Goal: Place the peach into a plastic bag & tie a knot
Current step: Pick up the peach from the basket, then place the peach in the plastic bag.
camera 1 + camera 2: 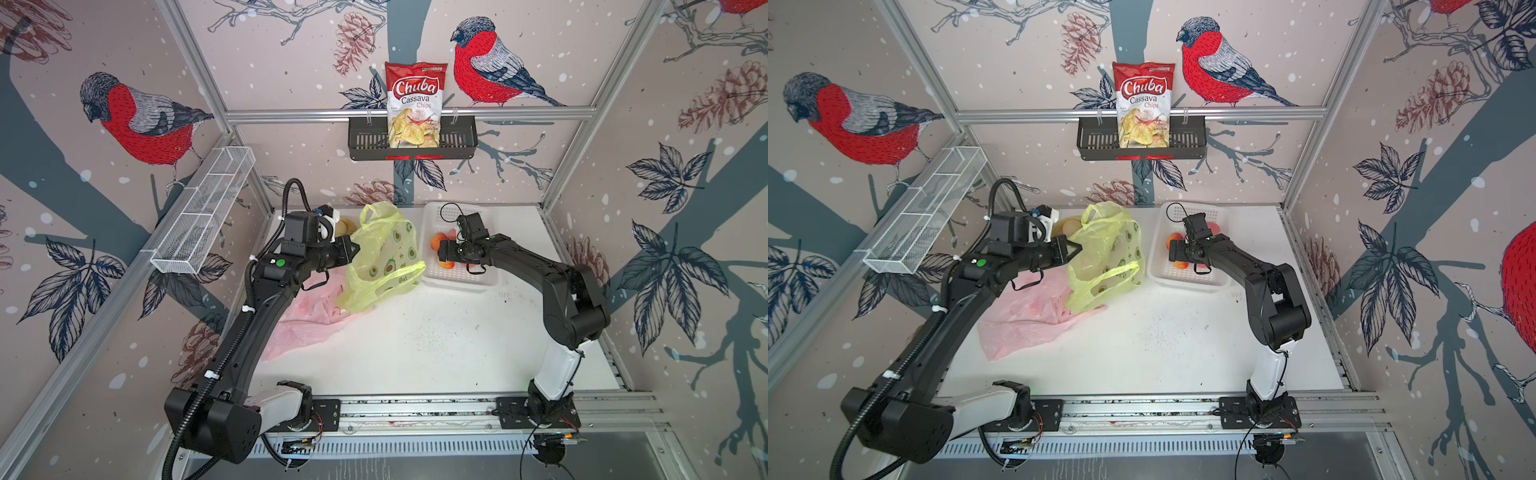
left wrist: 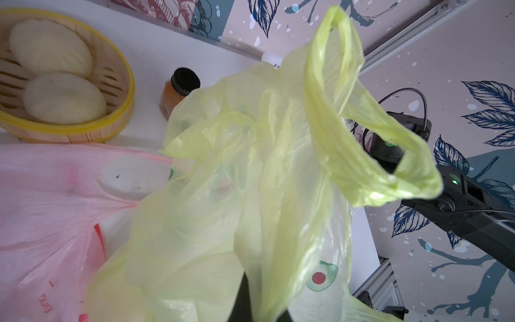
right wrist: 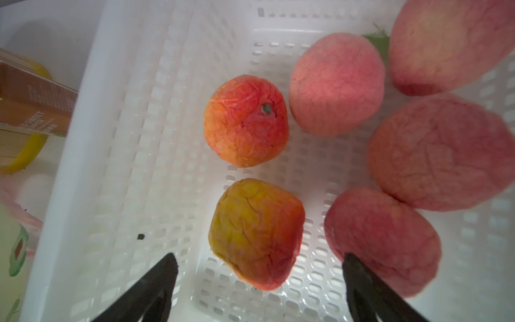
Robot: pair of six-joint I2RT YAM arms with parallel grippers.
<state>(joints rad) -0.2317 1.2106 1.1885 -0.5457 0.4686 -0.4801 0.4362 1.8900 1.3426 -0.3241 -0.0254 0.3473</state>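
Right gripper (image 3: 259, 259): spread wide, wrinkled yellow-orange peach (image 3: 256, 234) partly between tips, in white slotted plastic basket (image 3: 125, 139). Left gripper (image 1: 351, 249): clamped on yellow-green avocado-print plastic bag (image 1: 386, 253). Could snag neighbouring pink peach (image 3: 381, 239), one tip just beside it lol.

Top views overlook whole table (image 1: 415, 353); wrist views sit close.
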